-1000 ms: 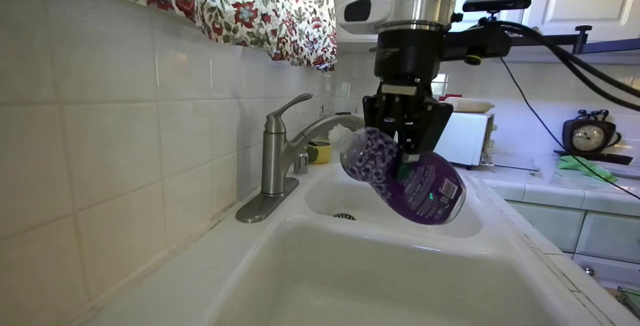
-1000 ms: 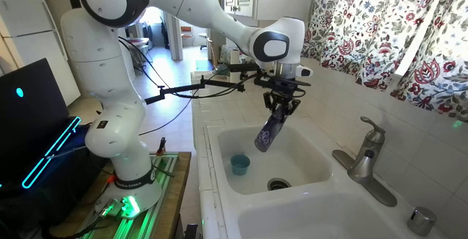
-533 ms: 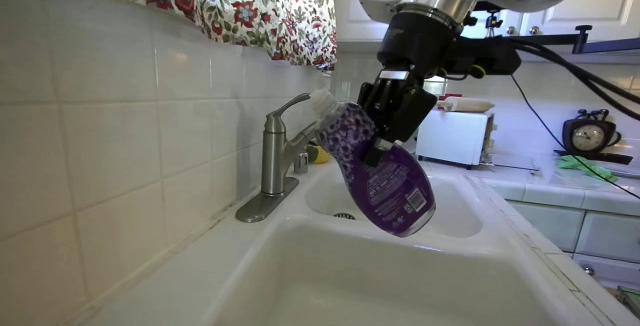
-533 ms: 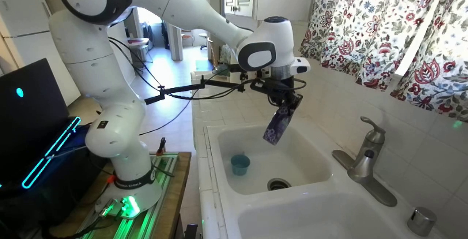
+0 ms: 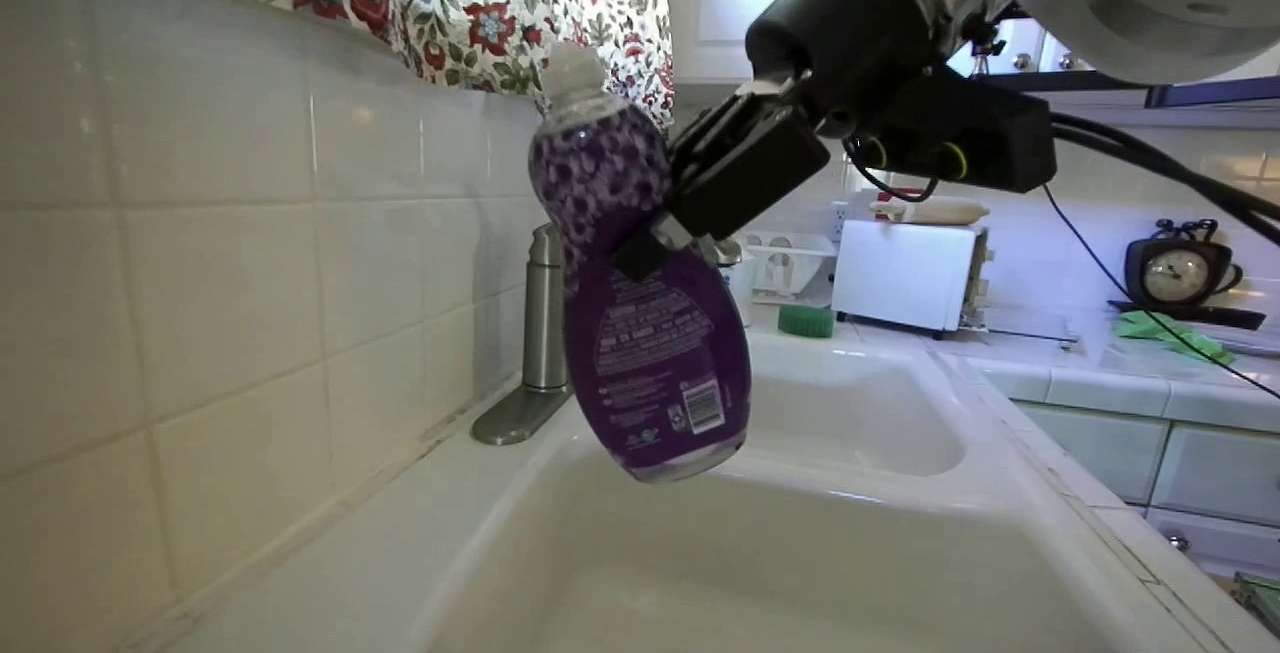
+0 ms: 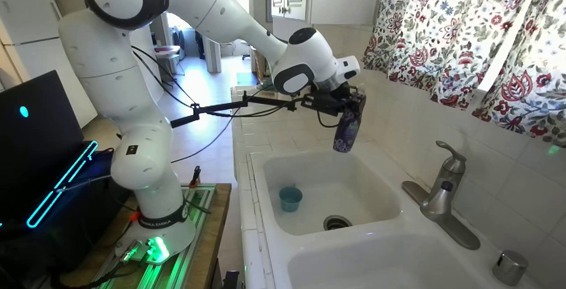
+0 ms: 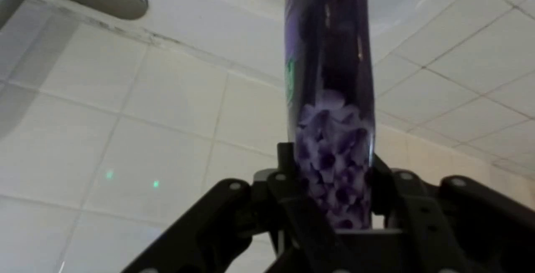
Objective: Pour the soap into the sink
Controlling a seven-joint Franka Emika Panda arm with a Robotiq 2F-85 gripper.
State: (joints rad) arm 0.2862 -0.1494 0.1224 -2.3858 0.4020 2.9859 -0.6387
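Observation:
The soap (image 5: pixel 655 363), a clear bottle of purple liquid with a purple patterned label, is held in the air with its white cap (image 5: pixel 572 71) uppermost. It leans somewhat in an exterior view. It also shows in an exterior view (image 6: pixel 347 132), above the far rim of the sink. My gripper (image 5: pixel 655 248) is shut around the bottle's narrow upper middle. In the wrist view, its fingers (image 7: pixel 330 164) press both sides of the soap (image 7: pixel 328 64); the cap is hidden there. The white double-basin sink (image 5: pixel 860 489) lies below, and shows in both exterior views (image 6: pixel 353 235).
The metal faucet (image 6: pixel 444 187) stands at the wall side, partly behind the bottle in an exterior view (image 5: pixel 545 323). A teal cup (image 6: pixel 290 199) sits in one basin near its drain (image 6: pixel 337 222). A tiled wall (image 5: pixel 230 333) and floral curtain (image 6: pixel 446 36) are close by.
The bottle has turned from lying strongly tilted to nearly upright, cap rising. The gripper has tilted with it, moving up and towards the tiled wall. The grip on the bottle is kept.

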